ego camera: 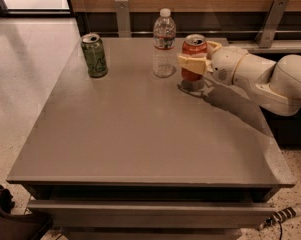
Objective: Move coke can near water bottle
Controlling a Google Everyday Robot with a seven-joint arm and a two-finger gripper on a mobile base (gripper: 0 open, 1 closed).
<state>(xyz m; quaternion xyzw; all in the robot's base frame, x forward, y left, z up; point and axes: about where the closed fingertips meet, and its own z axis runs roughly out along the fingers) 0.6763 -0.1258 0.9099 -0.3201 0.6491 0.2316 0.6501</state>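
The red coke can (194, 49) with a silver top is upright at the back of the grey table (140, 129), just right of the water bottle (164, 44). The bottle is clear with a white cap and a red-and-white label band. My gripper (199, 60) comes in from the right on a white arm and is shut on the coke can, its cream fingers (190, 62) across the can's front. The can looks slightly above the tabletop, with its shadow beneath. A small gap separates can and bottle.
A green can (94, 55) stands at the table's back left. A wooden wall with metal brackets (122, 14) runs behind the table. A drawer front (150, 211) sits under the near edge. A cable (285, 215) lies on the floor at lower right.
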